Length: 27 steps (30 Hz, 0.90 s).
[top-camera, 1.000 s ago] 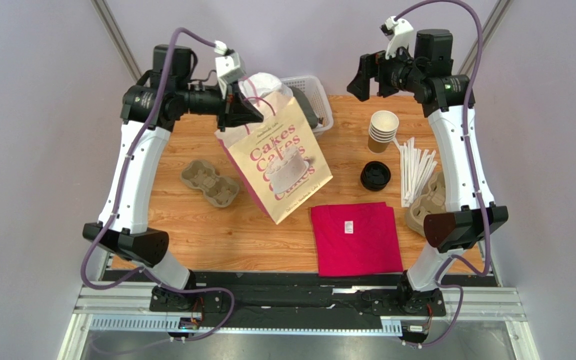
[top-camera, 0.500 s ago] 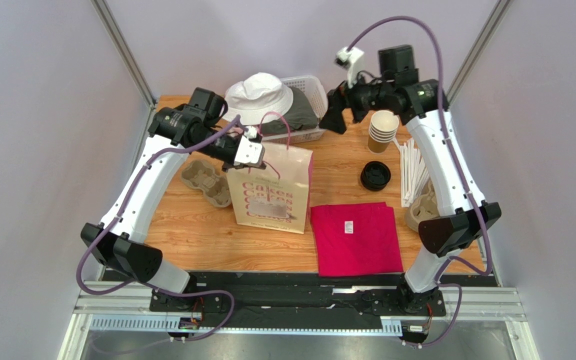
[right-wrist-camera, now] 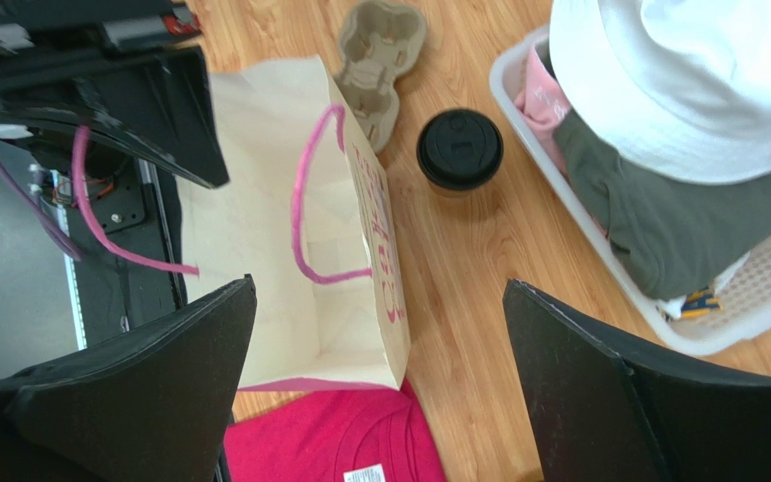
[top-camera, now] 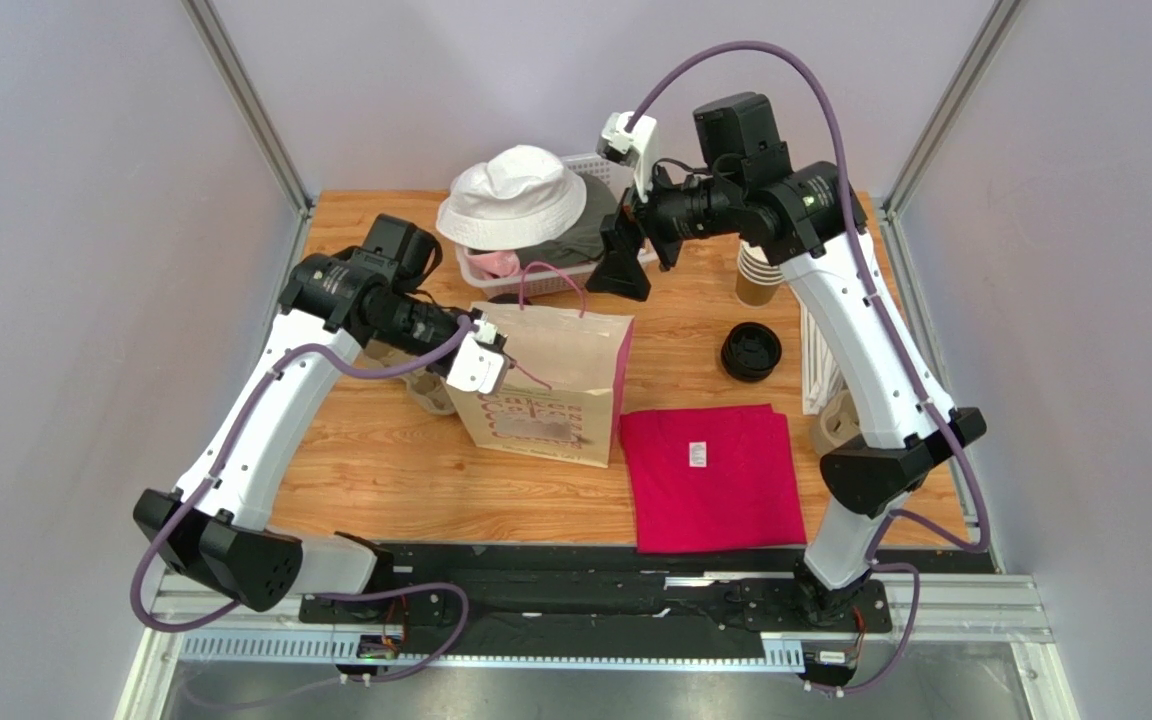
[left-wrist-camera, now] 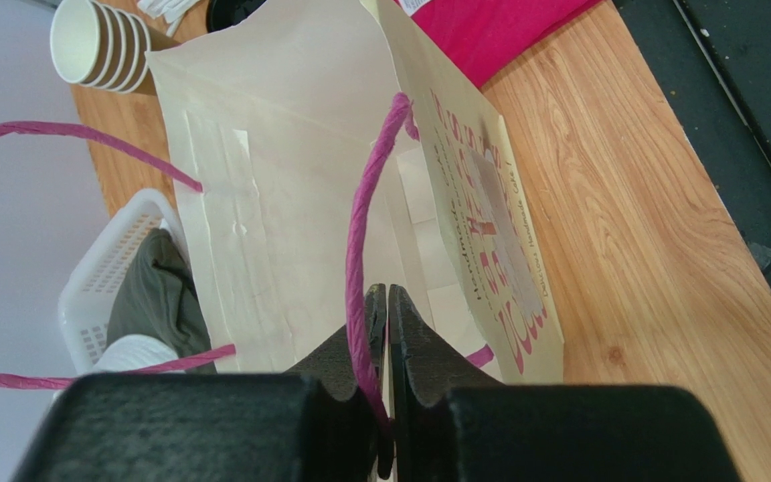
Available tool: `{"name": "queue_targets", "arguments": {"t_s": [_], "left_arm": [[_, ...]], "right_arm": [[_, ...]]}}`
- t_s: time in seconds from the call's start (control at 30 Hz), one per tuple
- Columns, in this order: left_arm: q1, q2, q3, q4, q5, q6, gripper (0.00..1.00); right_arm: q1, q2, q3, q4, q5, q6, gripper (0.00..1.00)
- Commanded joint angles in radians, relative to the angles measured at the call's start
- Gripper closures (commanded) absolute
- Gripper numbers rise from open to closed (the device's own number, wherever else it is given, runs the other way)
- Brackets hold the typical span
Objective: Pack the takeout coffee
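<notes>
Nearest to me lies one red shirt (top-camera: 713, 477). Beside it the one paper bag (top-camera: 552, 398), which hung tilted in the air a second ago, now stands upright and open on the table (top-camera: 387, 465), with my left gripper (left-wrist-camera: 378, 293) pinched on its pink handle (left-wrist-camera: 369, 201) and my right gripper (right-wrist-camera: 377, 286) brought above it, spread wide and empty, so I judge it ready for filling. Farther, the one takeout coffee (right-wrist-camera: 460, 149) stands just beside the bag, between one cup carrier (right-wrist-camera: 381, 50) and the one basket (right-wrist-camera: 721, 331); one cup stack (left-wrist-camera: 98, 45) and one lid stack (top-camera: 751, 353) stand apart.
</notes>
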Motion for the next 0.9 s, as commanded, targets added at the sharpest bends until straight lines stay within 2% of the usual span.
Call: {"name": "queue_targets", "arguments": {"t_s": [0.0,0.1,0.17,0.2,0.23,0.27,0.3,0.37,0.4,0.43,0.47,0.53,0.63,0.7,0.8,0.83,0.87], "left_arm": [[0.0,-0.033,-0.017,-0.162,0.029,0.055,0.86],[0.0,-0.04,-0.012,-0.157,0.034,0.055,0.77],[0.0,-0.054,-0.012,-0.157,0.038,0.055,0.66],[0.0,-0.06,-0.013,-0.159,0.043,0.051,0.56],[0.0,-0.071,-0.013,-0.159,0.045,0.044,0.55],[0.0,-0.077,-0.01,-0.159,0.043,0.014,0.47],[0.0,-0.083,-0.006,-0.156,0.04,-0.015,0.44],[0.011,-0.111,0.009,-0.151,0.04,-0.113,0.4],[0.023,-0.126,0.01,-0.151,0.055,-0.138,0.35],[0.041,-0.166,0.003,-0.15,0.075,-0.156,0.33],[0.073,-0.195,-0.006,-0.137,0.113,-0.216,0.23],[0.104,-0.3,-0.062,-0.017,0.132,-0.329,0.21],[0.14,-0.44,-0.154,0.204,0.12,-0.606,0.18],[0.147,-0.485,-0.187,0.322,0.083,-0.699,0.17],[0.16,-0.49,-0.205,0.416,-0.016,-0.908,0.16],[0.164,-0.471,-0.214,0.45,-0.053,-1.063,0.16],[0.167,-0.458,-0.216,0.52,-0.152,-1.151,0.16]], "right_arm": [[0.058,0.052,0.075,0.029,-0.024,0.044,0.0],[0.101,0.079,0.074,0.076,0.028,0.045,0.04],[0.11,0.09,0.06,0.105,0.071,0.038,0.07],[0.11,0.105,0.059,0.109,0.083,0.034,0.17],[0.11,0.113,0.062,0.107,0.109,0.031,0.26],[0.11,0.119,0.063,0.109,0.126,0.031,0.36],[0.11,0.125,0.066,0.106,0.138,0.031,0.62],[0.108,0.119,0.065,0.102,0.157,0.032,0.85],[0.105,0.115,0.059,0.106,0.158,0.04,1.0],[0.104,0.104,0.049,0.104,0.148,0.055,1.0],[0.101,0.098,0.039,0.104,0.14,0.063,1.0],[0.101,0.079,0.007,0.106,0.129,0.081,1.0],[0.095,0.063,-0.02,0.107,0.138,0.136,1.0],[0.079,0.056,-0.026,0.115,0.152,0.204,1.0],[0.037,0.047,-0.04,0.136,0.177,0.348,1.0],[0.009,0.044,-0.046,0.148,0.177,0.385,1.0],[-0.002,0.03,-0.075,0.159,0.169,0.435,1.0]]}}
